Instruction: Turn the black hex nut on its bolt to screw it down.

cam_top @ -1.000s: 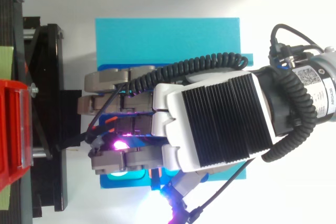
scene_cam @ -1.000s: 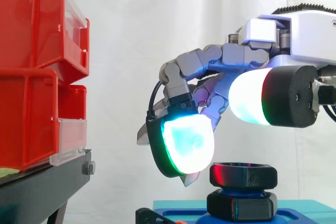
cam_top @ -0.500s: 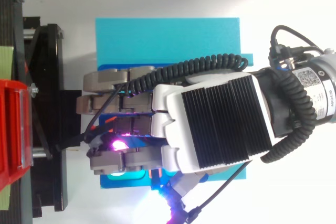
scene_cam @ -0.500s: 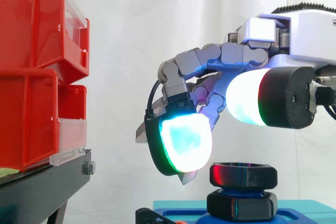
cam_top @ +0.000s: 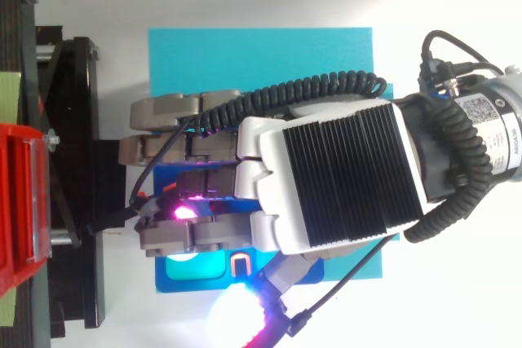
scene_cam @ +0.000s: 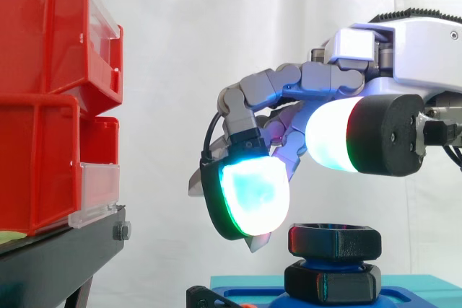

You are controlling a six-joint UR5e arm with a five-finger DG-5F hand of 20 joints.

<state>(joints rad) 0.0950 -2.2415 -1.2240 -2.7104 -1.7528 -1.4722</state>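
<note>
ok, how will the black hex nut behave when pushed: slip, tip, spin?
Probably rigid: the black hex nut looks thick and solid. Its flat sides should give the pads of the hand purchase, though the glossy face may slip. Sitting level, stacked over a second black hex piece, it likely turns rather than tips.

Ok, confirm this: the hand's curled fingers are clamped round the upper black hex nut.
Not right. In the side view the hand hangs above the upper black hex nut, its curled fingers clear of it and holding nothing.
</note>
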